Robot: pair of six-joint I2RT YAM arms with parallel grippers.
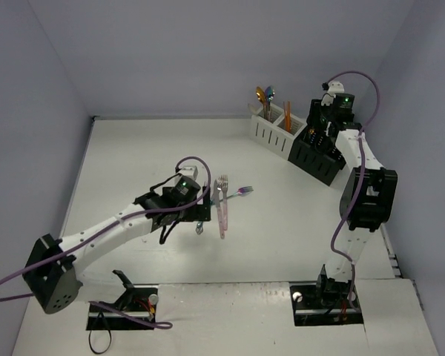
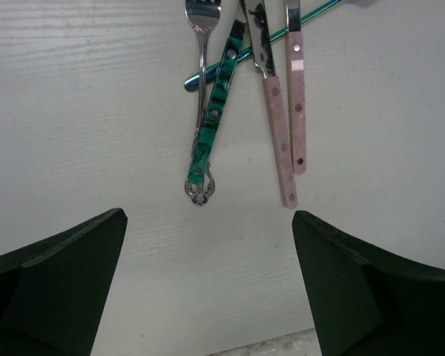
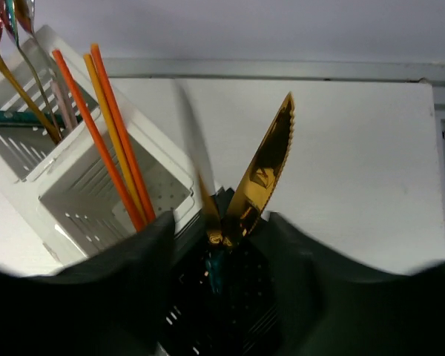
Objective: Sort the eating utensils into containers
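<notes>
Several eating utensils lie in a loose bunch on the table: a silver fork (image 2: 200, 89), a green-handled piece (image 2: 213, 119), two pink-handled pieces (image 2: 280, 133) and an iridescent blue-green one (image 2: 278, 35). My left gripper (image 2: 208, 289) hovers just short of their handle ends, jaws wide apart and empty. The containers stand at the back right, a white caddy (image 1: 271, 132) and a black caddy (image 1: 317, 157). My right gripper (image 3: 222, 252) hangs over the black caddy (image 3: 237, 311) with its jaws apart. A gold knife (image 3: 265, 170) leans in that compartment, free of both fingers, beside a blurred pale utensil (image 3: 196, 148).
The white caddy (image 3: 96, 185) holds orange sticks (image 3: 111, 126) in its near compartment and gold and coloured spoons (image 1: 265, 95) in the far one. Walls close off the back and both sides. The table's back edge runs close behind the caddies.
</notes>
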